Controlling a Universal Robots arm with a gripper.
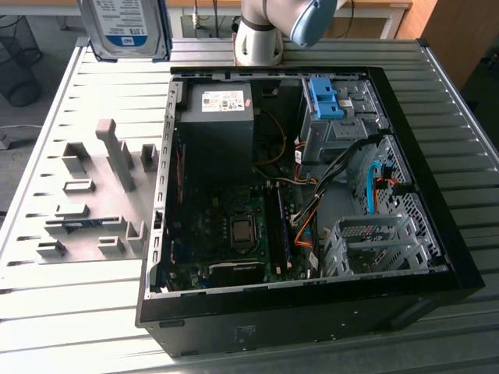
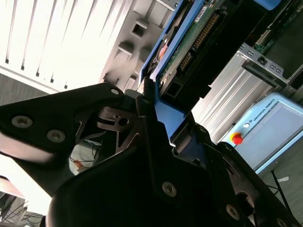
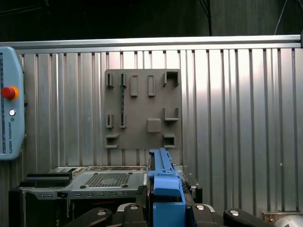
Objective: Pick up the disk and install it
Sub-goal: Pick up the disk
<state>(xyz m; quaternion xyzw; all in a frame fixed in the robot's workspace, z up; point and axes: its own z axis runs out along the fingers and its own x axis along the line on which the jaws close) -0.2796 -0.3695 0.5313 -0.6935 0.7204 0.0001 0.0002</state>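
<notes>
The disk hangs in the air above the table's far corner, at the exterior view's left, its white and blue label facing the camera and blue rails on its sides. In the second wrist view its green circuit-board underside and a blue rail run away from my gripper, whose black fingers are shut on the rail. In the first wrist view the disk shows edge-on as a blue rail clamped in the gripper.
An open black computer case lies on the slatted metal table. Inside are a power supply, a blue bracket in the drive bay and a metal drive cage. A grey fixture plate lies beside it. The arm's base stands behind.
</notes>
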